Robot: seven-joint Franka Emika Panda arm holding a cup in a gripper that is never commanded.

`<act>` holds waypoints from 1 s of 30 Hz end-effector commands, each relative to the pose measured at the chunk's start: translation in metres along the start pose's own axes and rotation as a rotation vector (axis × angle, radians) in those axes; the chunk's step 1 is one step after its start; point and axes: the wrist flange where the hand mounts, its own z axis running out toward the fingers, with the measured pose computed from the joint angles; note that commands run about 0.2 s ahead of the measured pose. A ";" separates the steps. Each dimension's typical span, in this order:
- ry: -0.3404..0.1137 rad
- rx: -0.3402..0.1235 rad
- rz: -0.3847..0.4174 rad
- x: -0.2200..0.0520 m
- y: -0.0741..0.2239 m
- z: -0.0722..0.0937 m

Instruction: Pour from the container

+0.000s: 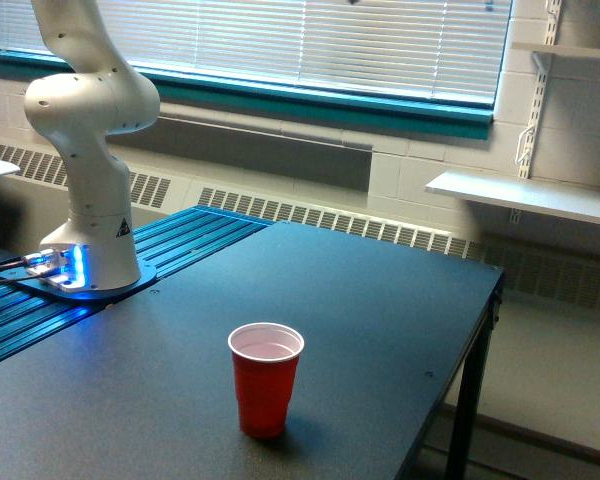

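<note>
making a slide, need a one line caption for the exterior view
An upright red cup stands alone on the dark table beside the robot's white base, its jaws out of frame.

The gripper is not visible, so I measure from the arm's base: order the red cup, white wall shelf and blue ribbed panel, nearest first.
1. Blue ribbed panel, right beside the base.
2. Red cup, front centre.
3. White wall shelf, far right.

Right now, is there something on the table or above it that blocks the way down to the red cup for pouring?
Nothing visible does. The red cup stands upright and alone on the dark table, its open mouth uncovered. The space above it is free up to the frame's top. The container and the jaws are out of view.
</note>
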 end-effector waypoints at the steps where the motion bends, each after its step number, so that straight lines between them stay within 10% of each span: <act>1: 0.016 -0.020 0.059 0.004 0.014 0.008; 30: -0.022 -0.214 0.082 -0.047 0.114 0.067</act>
